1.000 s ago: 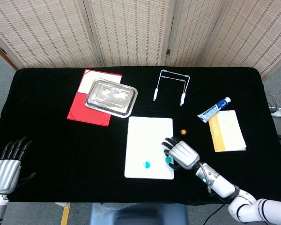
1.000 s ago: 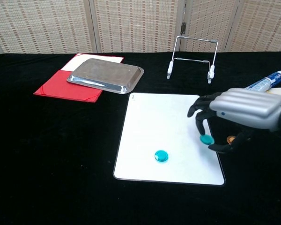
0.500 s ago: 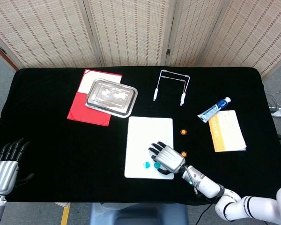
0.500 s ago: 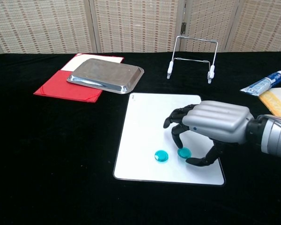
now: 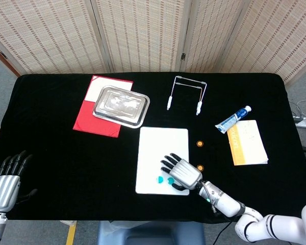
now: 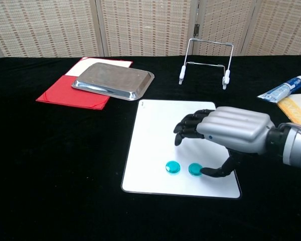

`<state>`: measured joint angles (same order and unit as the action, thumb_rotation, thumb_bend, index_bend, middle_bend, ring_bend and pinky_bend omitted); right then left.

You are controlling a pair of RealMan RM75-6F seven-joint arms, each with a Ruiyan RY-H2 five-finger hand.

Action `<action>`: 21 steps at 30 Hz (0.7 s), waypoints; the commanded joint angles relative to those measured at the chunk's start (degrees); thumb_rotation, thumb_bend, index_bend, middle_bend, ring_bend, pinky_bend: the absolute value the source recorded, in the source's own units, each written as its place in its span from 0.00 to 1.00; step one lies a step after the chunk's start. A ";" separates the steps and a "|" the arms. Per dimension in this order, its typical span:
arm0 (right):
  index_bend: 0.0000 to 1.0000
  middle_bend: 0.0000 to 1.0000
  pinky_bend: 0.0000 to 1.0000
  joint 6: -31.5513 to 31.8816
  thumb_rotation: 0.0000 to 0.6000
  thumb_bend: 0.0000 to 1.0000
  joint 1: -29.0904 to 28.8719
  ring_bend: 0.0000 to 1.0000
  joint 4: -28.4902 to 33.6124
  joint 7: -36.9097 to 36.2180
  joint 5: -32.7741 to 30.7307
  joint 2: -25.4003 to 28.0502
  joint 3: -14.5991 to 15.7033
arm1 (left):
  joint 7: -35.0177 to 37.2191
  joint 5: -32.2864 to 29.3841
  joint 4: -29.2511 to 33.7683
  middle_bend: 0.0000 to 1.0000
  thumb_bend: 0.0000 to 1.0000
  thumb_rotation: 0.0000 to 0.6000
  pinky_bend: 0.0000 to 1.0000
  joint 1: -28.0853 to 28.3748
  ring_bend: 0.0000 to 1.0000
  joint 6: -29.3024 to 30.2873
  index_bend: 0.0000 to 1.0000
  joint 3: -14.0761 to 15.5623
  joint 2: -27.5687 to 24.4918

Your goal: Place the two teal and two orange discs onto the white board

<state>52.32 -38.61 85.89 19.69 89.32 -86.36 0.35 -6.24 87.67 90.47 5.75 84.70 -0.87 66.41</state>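
The white board (image 5: 160, 145) (image 6: 160, 125) lies at the table's middle front. Two teal discs lie flat on its near part, side by side: one (image 5: 160, 179) (image 6: 173, 166) further left, the other (image 5: 170, 180) (image 6: 194, 169) beside my right hand's thumb tip. My right hand (image 5: 182, 172) (image 6: 231, 131) is low over the board's near right corner with its thumb still against the disc, holding nothing. Two orange discs (image 5: 199, 144) (image 5: 200, 167) lie on the black cloth just right of the board; the chest view hides them behind the hand. My left hand (image 5: 7, 176) rests open at the near left edge.
A metal tray (image 5: 120, 104) sits on a red folder (image 5: 92, 120) at the back left. A wire stand (image 6: 213, 42) is behind the board. A toothpaste tube (image 5: 233, 119) and a yellow-orange booklet (image 5: 247, 142) lie to the right.
My right hand carried the second teal disc leftward across the board, set it down next to the first, and opened its fingers. The left hand barely moved.
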 commanded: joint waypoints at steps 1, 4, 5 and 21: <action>0.25 0.11 0.05 5.98 1.00 0.41 2.50 0.06 -0.07 -0.08 0.84 1.54 -0.69 | 0.17 0.06 -0.15 0.00 0.19 1.00 0.00 0.02 0.00 0.00 0.00 0.01 0.02; 0.23 0.06 0.00 10.32 1.00 0.41 5.41 0.03 -0.28 -0.92 -0.43 3.19 -1.01 | 0.27 -0.01 -0.25 0.00 0.19 1.00 0.00 0.13 0.00 -0.21 0.00 -0.03 0.08; 0.22 0.05 0.00 11.18 1.00 0.41 6.26 0.02 -0.13 -1.24 -1.22 3.78 -1.10 | 0.24 -0.01 -0.23 0.00 0.19 1.00 0.00 0.20 0.00 -0.31 0.00 -0.05 0.13; 0.00 0.00 0.10 11.94 1.00 0.41 10.54 0.00 0.12 3.63 -2.40 10.72 1.88 | -1.47 2.09 2.26 0.00 0.19 1.00 0.00 1.06 0.00 0.07 0.00 -0.02 -0.57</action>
<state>63.85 -28.29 86.78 21.47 85.87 -75.65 1.76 -7.69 89.74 92.70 6.82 84.75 -0.90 65.86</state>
